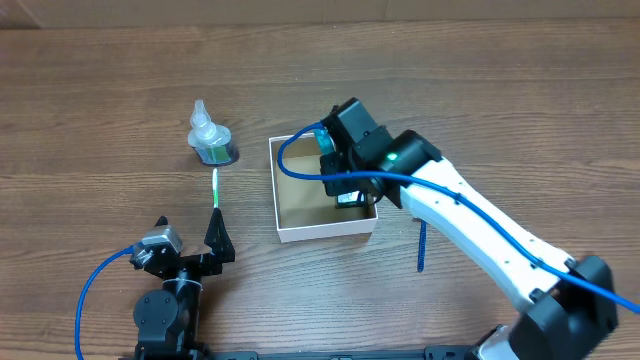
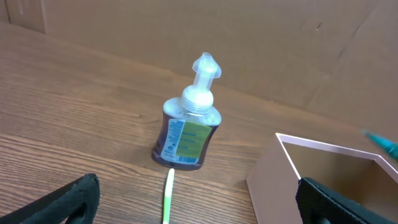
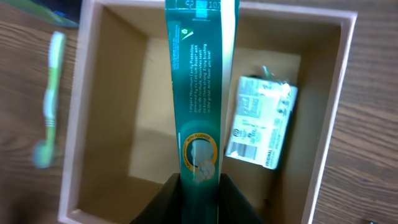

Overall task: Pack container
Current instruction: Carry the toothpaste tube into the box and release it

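The container [image 1: 325, 232] is a shallow white-walled box with a brown floor, at the table's middle. My right gripper [image 1: 338, 170] hovers over it, shut on a teal toothpaste tube [image 3: 200, 93] that hangs over the box floor [image 3: 112, 112]. A small wrapped packet [image 3: 261, 124] lies inside by the right wall. In the right wrist view the fingers [image 3: 200, 186] clamp the tube's near end. My left gripper [image 1: 215, 240] is open and empty, raised at the front left, its fingers [image 2: 205, 211] spread either side of a green toothbrush [image 2: 168, 196].
A clear pump bottle with dark purple liquid [image 1: 210, 140] stands left of the box; it also shows in the left wrist view [image 2: 186, 130]. The green toothbrush [image 1: 215, 188] lies between bottle and left gripper. A dark blue stick-like item [image 1: 420, 245] lies right of the box.
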Robot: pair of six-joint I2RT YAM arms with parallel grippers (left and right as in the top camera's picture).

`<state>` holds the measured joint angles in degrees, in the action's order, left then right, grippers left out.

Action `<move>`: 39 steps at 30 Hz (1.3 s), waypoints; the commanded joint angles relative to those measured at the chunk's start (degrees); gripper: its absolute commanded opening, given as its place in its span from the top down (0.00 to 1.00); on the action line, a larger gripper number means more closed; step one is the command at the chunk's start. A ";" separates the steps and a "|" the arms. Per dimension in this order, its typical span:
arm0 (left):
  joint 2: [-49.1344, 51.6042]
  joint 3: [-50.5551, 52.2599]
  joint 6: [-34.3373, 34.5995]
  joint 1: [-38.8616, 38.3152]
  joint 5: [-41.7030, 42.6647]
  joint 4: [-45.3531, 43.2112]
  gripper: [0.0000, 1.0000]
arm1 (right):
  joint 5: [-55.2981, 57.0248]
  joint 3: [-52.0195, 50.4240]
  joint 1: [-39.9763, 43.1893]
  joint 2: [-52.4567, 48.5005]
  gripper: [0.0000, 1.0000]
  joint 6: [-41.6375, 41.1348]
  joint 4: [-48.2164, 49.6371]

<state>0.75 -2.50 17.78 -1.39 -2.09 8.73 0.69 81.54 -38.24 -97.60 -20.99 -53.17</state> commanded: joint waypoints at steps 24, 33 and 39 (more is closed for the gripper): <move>-0.48 0.26 -1.09 0.24 0.63 -0.17 0.00 | 13.14 -2.64 5.29 8.07 0.96 -6.10 -13.35; -0.48 0.26 -1.09 0.24 0.63 -0.17 0.00 | 6.91 -11.17 6.60 8.07 0.96 -7.63 -4.63; -0.48 0.26 -1.09 0.24 0.63 -0.17 0.00 | 5.81 -14.71 6.60 8.07 0.96 -10.80 -2.12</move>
<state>0.75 -2.50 17.78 -1.39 -2.09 8.73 7.42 69.01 -31.68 -89.65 -29.54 -56.58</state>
